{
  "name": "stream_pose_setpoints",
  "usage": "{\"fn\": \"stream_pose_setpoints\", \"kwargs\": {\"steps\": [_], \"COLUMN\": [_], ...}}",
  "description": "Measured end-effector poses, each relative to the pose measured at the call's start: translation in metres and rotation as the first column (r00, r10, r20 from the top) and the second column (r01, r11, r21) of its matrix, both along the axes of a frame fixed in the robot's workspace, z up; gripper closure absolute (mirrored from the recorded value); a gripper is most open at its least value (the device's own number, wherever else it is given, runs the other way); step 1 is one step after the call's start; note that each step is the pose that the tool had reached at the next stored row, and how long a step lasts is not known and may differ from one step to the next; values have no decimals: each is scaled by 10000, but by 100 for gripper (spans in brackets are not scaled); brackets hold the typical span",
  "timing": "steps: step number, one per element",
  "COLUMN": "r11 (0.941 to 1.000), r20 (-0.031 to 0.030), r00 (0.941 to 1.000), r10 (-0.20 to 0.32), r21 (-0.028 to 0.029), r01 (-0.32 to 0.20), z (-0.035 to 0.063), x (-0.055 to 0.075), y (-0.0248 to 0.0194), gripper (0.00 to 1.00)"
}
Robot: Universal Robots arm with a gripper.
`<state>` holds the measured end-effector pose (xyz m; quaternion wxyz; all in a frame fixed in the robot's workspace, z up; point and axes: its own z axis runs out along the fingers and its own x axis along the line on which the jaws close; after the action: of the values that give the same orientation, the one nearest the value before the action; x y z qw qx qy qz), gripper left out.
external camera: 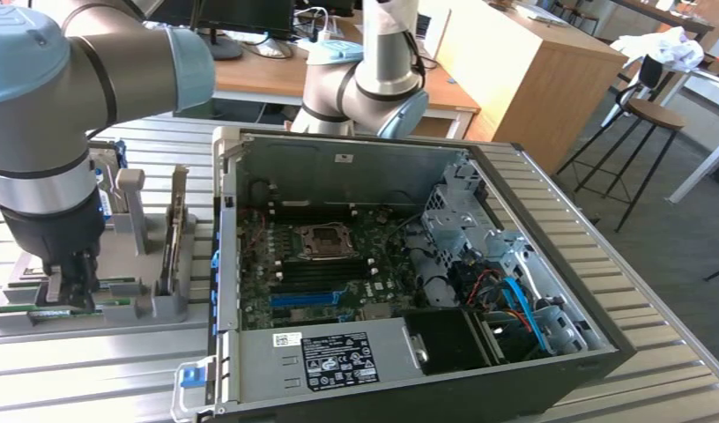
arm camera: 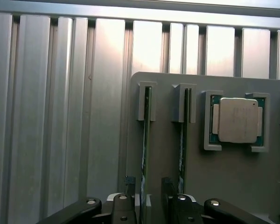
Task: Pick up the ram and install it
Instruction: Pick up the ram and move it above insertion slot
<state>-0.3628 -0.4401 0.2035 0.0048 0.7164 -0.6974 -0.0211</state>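
Two green ram sticks stand on edge in slots of a grey holder block (arm camera: 168, 154) on the slatted metal table. My gripper (arm camera: 148, 192) is open and lowered over the block. Its dark fingers (arm camera: 129, 184) straddle the middle of the nearer ram (arm camera: 144, 140) with a gap on each side, not pressing it. The second ram (arm camera: 182, 140) stands parallel just beside the gripper. In the exterior view, the gripper (external camera: 71, 286) hangs straight down over the holder (external camera: 148, 308) at the exterior view's left, with a green ram edge (external camera: 110, 301) showing beside it.
A processor chip (arm camera: 236, 120) lies in a pocket of the same holder. An open computer case (external camera: 225, 264) lies on the table to the exterior view's right of the holder, with its motherboard's blue slot (external camera: 303, 298) and black slots (external camera: 324, 269) exposed. A second robot arm (external camera: 372, 88) stands behind it.
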Motion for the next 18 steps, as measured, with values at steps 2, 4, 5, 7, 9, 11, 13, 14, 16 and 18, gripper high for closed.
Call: {"fn": "stream_pose_setpoints", "kwargs": {"steps": [2, 4, 5, 7, 9, 11, 13, 14, 16, 18], "r11": [10000, 10000, 10000, 10000, 10000, 10000, 10000, 10000, 10000, 10000], "r20": [0, 0, -1, -2, 0, -1, 2, 2, 0, -1], "r00": [10000, 10000, 10000, 10000, 10000, 10000, 10000, 10000, 10000, 10000], "r10": [-1, 0, 0, 0, 0, 0, -1, 1, -1, -1], "r21": [0, 0, -1, -2, 0, -1, 1, 1, 0, 0], "r01": [1, 0, 0, 0, 0, 0, 1, -1, 1, 1], "z": [-21, -39, -43, -43, -44, -44, -46, -46, -44, -44], "x": [0, 0, 0, 0, 0, 0, 0, 1, 0, 0], "y": [0, 0, 0, 0, 0, 0, -4, -10, -23, -28], "gripper": [64, 64, 64, 64, 64, 64, 64, 64, 64, 64]}}
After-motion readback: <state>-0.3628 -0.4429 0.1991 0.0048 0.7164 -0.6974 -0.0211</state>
